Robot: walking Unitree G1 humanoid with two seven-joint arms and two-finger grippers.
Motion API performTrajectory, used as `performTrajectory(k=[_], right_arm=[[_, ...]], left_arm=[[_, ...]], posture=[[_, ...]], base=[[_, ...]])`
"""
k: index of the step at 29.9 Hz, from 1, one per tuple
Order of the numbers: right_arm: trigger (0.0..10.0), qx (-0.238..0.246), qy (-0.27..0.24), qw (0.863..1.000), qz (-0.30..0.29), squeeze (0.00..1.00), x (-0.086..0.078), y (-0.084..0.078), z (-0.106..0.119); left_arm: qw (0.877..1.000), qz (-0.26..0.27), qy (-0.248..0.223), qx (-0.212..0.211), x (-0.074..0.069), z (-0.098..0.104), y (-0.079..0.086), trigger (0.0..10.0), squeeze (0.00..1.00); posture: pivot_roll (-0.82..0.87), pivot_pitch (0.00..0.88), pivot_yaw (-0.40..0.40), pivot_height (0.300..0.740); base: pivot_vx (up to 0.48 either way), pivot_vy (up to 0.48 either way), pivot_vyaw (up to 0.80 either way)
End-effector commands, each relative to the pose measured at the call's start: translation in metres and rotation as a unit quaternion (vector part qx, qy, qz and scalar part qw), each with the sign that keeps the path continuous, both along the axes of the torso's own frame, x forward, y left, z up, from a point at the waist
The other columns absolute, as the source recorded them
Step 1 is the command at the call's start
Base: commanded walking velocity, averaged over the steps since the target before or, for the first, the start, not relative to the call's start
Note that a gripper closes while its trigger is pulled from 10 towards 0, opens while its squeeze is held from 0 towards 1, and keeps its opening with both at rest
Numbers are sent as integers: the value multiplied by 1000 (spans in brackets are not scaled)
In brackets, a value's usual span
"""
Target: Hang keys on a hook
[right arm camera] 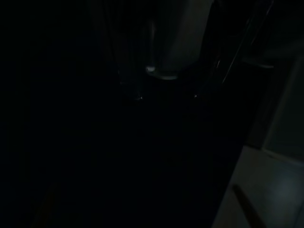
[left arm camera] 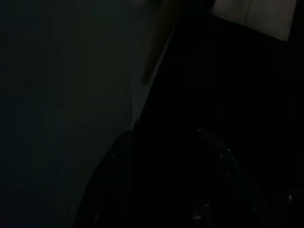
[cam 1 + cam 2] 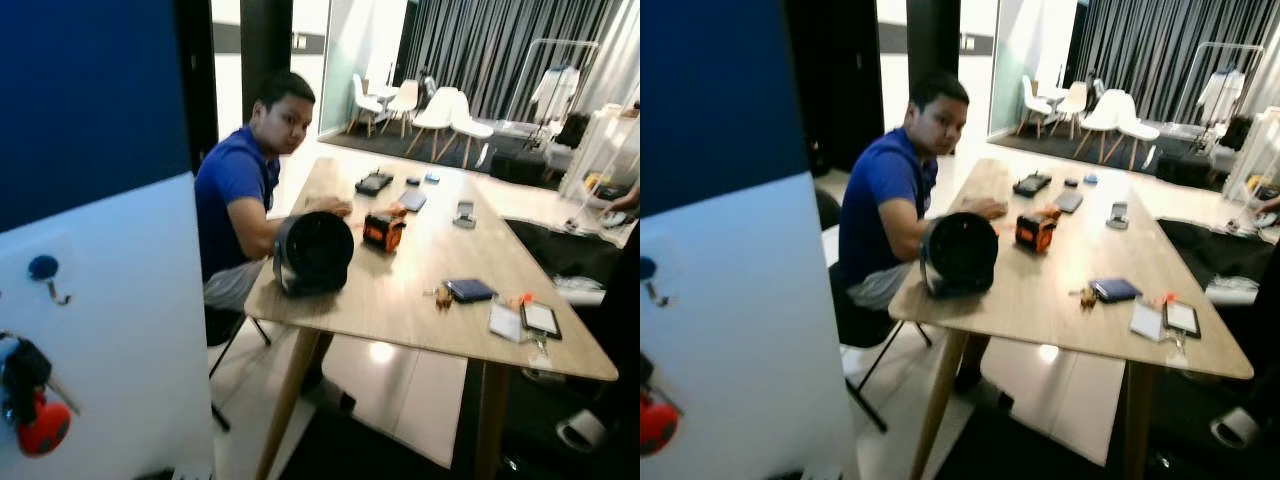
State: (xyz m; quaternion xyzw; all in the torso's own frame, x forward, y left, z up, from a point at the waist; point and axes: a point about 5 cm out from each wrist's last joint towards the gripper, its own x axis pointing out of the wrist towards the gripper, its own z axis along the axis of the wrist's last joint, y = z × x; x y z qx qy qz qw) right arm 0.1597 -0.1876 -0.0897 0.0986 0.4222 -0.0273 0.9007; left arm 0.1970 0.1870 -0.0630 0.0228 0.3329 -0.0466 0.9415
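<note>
Keys (image 3: 30,400) with red fob appearing already hung on white board (image 3: 130,330), below blue hook (image 3: 45,270). Fingers' state: cannot tell, wrist views dark. Judging: verifying keys hanging steadily before leaving.

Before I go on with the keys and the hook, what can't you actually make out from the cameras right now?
- Keys: cut off by the left edge in the left eye view; what they hang from is unclear.
- Blue hook on the white panel: small and blurred; it looks bare.
- Both wrist views: too dark to tell the grippers' state.
- Small things on the table: blurred, not identifiable.
</note>
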Motion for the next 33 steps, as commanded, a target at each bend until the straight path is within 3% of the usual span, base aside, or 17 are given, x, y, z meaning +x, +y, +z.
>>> performTrajectory(k=[1,18,33], right_arm=[[10000,-9,3,1000,1,0,-1,-6,0],[10000,-9,1,1000,0,0,-2,-6,0],[10000,-8,6,1000,-4,0,-4,-7,-1]], left_arm=[[1000,0,-13,-4,7,5,0,10000,0],[1000,0,-18,-14,6,5,1,10000,0],[999,-32,-9,-16,7,5,-5,10000,0]], posture=[[87,9,-17,740],[87,10,-18,740],[88,7,-12,740]], base=[[0,-480,0],[0,-480,0],[0,0,0]])
